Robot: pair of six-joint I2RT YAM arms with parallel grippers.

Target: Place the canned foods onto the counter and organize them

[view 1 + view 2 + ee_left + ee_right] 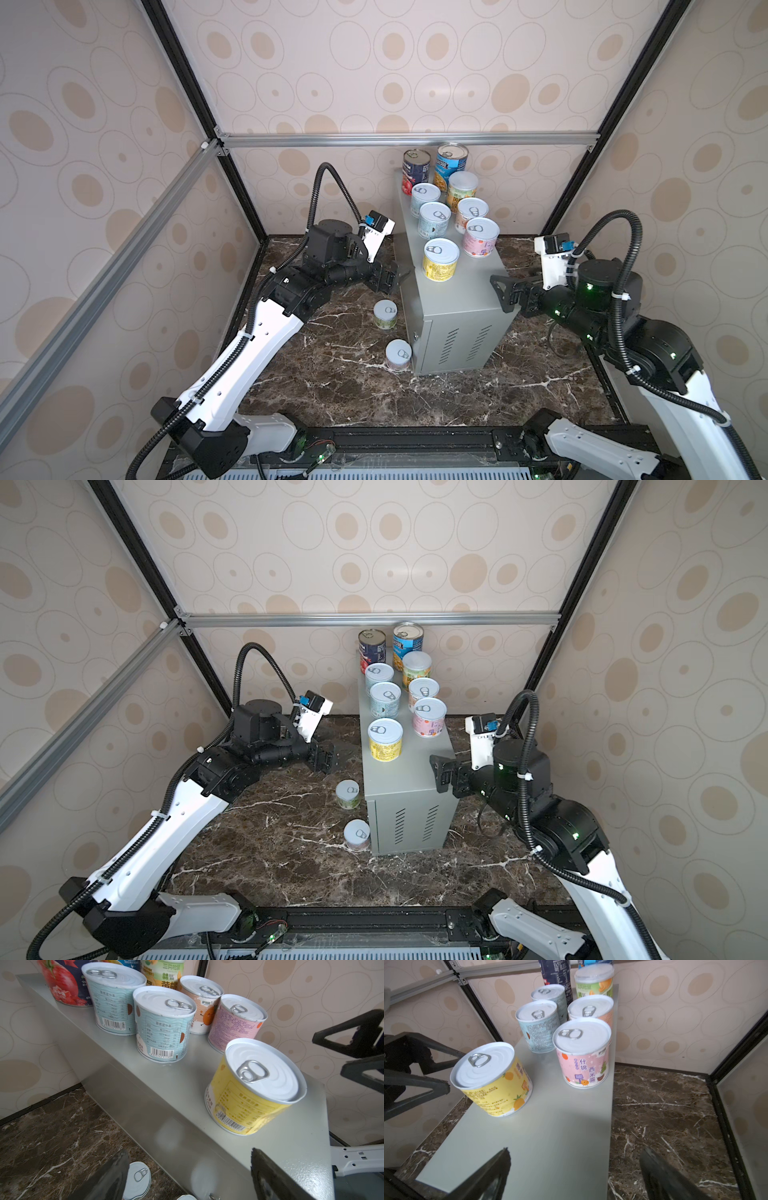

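Hovering | L jaws apart, empty, maybe touching counter (467,291) | R jaws wide apart, empty

Left wrist view: navy-red can (66,982), blue-yellow can (129,963) and green-yellow can (164,974) were cropped at the frame edge; blue-yellow was only a sliver. Low can (138,1178) sat half behind one of the left tool (188,1152) fingers (112,1176), both blurred and cropped. Second low can (187,1197) was barely in frame. Right wrist view: peach can (591,1009) was mostly behind pink can (583,1053). Both top views: label print was too small to read.
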